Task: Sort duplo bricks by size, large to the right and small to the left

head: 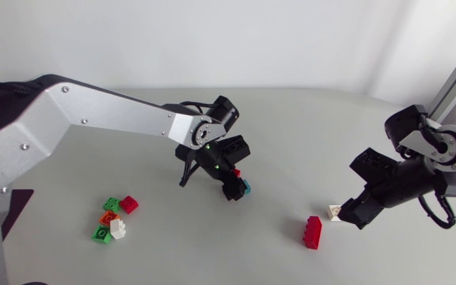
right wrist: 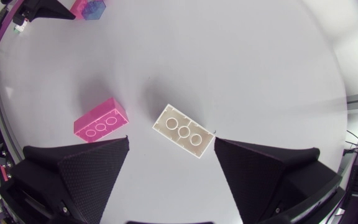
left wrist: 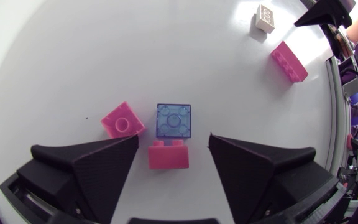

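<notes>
Left arm (head: 93, 111) comes in from the left edge with its wrist pitched down. Left gripper (head: 233, 184) hangs well left of the long red brick (head: 313, 232), fingers spread wide, gripping nothing. Right arm (head: 442, 146) is folded in at the right edge. Right gripper (head: 353, 214) sits low, just right of that brick, angled toward it, fingers also apart.

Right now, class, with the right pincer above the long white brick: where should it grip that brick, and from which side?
Grip the white brick across its two long walls, near the middle, coming straight down. It lies flat and slanted to the open right pincer, so the wrist probably needs turning first. The pink brick beside it lies apart, leaving finger room.
</notes>
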Action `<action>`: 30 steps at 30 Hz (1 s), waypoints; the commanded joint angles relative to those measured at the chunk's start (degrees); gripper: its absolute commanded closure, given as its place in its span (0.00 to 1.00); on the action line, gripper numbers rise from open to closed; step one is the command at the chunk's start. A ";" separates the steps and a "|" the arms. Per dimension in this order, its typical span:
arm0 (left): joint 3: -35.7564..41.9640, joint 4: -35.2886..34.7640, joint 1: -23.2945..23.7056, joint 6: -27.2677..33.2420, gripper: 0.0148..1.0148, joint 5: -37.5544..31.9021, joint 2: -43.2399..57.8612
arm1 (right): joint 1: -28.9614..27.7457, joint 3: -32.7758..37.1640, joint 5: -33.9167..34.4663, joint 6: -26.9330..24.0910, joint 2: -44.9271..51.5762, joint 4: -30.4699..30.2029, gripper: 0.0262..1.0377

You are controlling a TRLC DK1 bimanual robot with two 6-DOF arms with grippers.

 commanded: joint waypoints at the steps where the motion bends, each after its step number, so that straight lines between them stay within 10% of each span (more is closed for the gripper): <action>1: 0.86 -1.28 1.05 -1.34 0.68 -0.47 1.55 | -0.39 -1.07 -0.71 -1.03 -1.09 -1.57 0.04; 20: -19.00 -0.32 7.73 2.17 0.71 -0.82 -14.27 | -0.39 -2.48 -2.38 -1.03 -3.38 -2.54 0.04; 30: -38.16 -0.14 19.68 8.15 0.69 -0.73 -31.24 | 14.73 6.05 -1.68 6.27 5.67 -1.22 0.04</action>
